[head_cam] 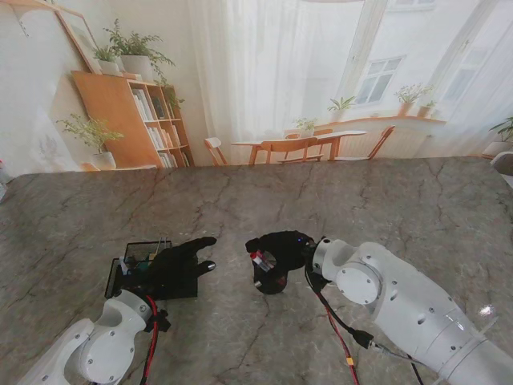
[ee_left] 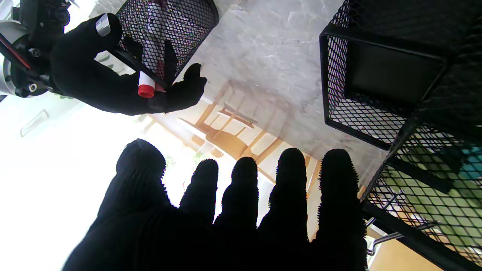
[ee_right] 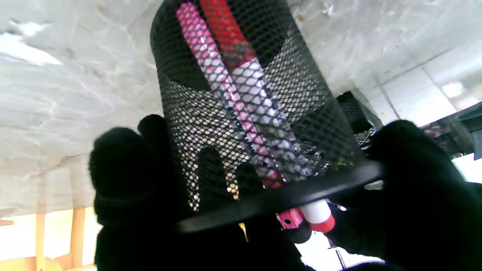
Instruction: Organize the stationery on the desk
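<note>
A round black mesh pen cup [head_cam: 271,282] stands near the table's middle. It holds a white marker with a red cap [head_cam: 259,259] and a pink pen [ee_right: 211,64], both leaning with their ends past the rim. My right hand [head_cam: 280,245] is wrapped over the cup's rim [ee_right: 301,113], several fingers [ee_right: 120,165] on one side and the thumb on the other. My left hand [head_cam: 178,263] hovers open, fingers straight, over the black mesh desk organizer [head_cam: 120,281]. The left wrist view shows that hand [ee_left: 241,218] holding nothing, and the right hand [ee_left: 86,75] at the cup [ee_left: 177,22].
The organizer [ee_left: 376,75] has several mesh compartments; one shows green and blue items and a binder clip. The grey marble table top [head_cam: 361,200] stretches farther from me and to the right. A red cable runs along each arm.
</note>
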`<state>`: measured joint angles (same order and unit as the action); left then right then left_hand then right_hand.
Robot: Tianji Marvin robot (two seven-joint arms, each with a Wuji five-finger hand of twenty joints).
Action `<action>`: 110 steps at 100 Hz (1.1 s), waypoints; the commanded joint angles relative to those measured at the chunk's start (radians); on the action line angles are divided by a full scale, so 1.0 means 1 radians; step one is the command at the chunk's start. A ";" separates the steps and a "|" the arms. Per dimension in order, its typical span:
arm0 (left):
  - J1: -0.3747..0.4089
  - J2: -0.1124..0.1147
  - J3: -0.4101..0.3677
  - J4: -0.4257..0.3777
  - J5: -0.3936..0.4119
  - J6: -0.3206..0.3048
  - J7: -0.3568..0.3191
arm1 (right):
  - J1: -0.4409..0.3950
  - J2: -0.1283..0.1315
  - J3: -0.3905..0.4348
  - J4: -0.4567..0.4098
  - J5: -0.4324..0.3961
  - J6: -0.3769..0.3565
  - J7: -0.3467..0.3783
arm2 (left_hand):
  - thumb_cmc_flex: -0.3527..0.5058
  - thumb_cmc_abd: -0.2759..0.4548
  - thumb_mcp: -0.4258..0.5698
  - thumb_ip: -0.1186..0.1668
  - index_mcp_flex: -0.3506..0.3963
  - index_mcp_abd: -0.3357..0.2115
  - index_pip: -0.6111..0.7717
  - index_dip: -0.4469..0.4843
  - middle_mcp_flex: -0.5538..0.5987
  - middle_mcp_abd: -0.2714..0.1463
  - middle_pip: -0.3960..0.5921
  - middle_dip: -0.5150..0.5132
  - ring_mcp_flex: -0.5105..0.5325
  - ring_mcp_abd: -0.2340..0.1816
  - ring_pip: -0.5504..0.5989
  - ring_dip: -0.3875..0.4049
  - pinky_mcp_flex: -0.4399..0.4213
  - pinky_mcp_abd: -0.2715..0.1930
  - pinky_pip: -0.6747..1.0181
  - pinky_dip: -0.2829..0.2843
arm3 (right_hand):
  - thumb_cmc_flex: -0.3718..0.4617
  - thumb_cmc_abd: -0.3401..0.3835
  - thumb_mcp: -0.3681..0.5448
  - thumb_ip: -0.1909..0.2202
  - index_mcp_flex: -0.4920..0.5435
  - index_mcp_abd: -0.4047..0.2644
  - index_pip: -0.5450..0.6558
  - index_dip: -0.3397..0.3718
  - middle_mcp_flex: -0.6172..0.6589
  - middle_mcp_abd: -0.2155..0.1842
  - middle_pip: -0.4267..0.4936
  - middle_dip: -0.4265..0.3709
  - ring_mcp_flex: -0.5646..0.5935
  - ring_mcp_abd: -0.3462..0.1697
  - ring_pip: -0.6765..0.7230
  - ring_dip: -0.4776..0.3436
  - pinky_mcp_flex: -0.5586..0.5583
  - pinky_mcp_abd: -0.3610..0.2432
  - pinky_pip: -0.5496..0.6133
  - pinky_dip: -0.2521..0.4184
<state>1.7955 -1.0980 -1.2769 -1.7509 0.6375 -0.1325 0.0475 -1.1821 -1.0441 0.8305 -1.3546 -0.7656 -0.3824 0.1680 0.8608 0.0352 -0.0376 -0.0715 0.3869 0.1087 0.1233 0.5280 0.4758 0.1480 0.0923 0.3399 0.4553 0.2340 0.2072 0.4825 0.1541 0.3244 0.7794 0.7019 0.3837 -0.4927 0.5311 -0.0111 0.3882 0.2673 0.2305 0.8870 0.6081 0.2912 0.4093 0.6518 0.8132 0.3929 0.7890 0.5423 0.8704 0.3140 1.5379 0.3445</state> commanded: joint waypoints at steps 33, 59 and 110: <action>0.007 -0.004 0.002 0.004 -0.011 -0.004 0.001 | -0.024 0.015 0.017 -0.029 -0.031 -0.009 0.051 | 0.021 0.079 -0.014 0.011 0.028 0.000 0.007 0.014 0.011 0.002 -0.002 0.027 0.009 -0.016 0.000 0.004 -0.008 0.070 0.011 0.028 | -0.194 0.105 0.060 -0.069 -0.099 0.027 -0.072 -0.116 -0.132 0.114 -0.232 -0.065 -0.103 -0.038 -0.082 -0.010 -0.326 0.185 -0.131 0.108; 0.013 -0.006 -0.003 0.000 -0.008 -0.011 0.011 | -0.029 0.018 0.031 -0.061 -0.016 0.008 0.088 | 0.023 0.080 -0.014 0.011 0.028 -0.001 0.008 0.014 0.011 0.002 -0.002 0.027 0.011 -0.018 0.000 0.004 -0.007 0.072 0.013 0.029 | -0.224 0.144 0.053 -0.070 -0.161 -0.017 -0.090 -0.119 -0.192 0.149 -0.285 -0.105 -0.160 0.016 -0.241 -0.045 -0.489 0.315 -0.249 0.121; 0.019 -0.005 -0.007 -0.004 0.002 -0.014 0.015 | -0.055 0.017 0.129 -0.170 -0.019 0.061 0.128 | 0.007 0.071 -0.014 0.013 0.027 0.002 0.007 0.014 0.010 0.005 -0.002 0.027 0.008 -0.016 0.000 0.004 -0.008 0.074 0.014 0.029 | -0.213 0.170 0.040 -0.067 -0.210 -0.079 -0.103 -0.122 -0.228 0.097 -0.301 -0.146 -0.196 0.038 -0.420 -0.088 -0.559 0.342 -0.303 0.114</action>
<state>1.8081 -1.1020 -1.2843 -1.7556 0.6366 -0.1438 0.0616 -1.2295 -1.0299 0.9432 -1.4894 -0.7762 -0.3356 0.2919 0.8608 0.0352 -0.0376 -0.0715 0.3972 0.1090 0.1250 0.5277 0.4761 0.1480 0.0923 0.3494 0.4555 0.2340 0.2073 0.4825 0.1550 0.3350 0.7801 0.7022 0.1894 -0.3437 0.5743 -0.0350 0.2290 0.2061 0.1452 0.7833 0.4115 0.3950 0.1434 0.5203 0.6346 0.3975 0.3892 0.4650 0.3288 0.6024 1.2456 0.4446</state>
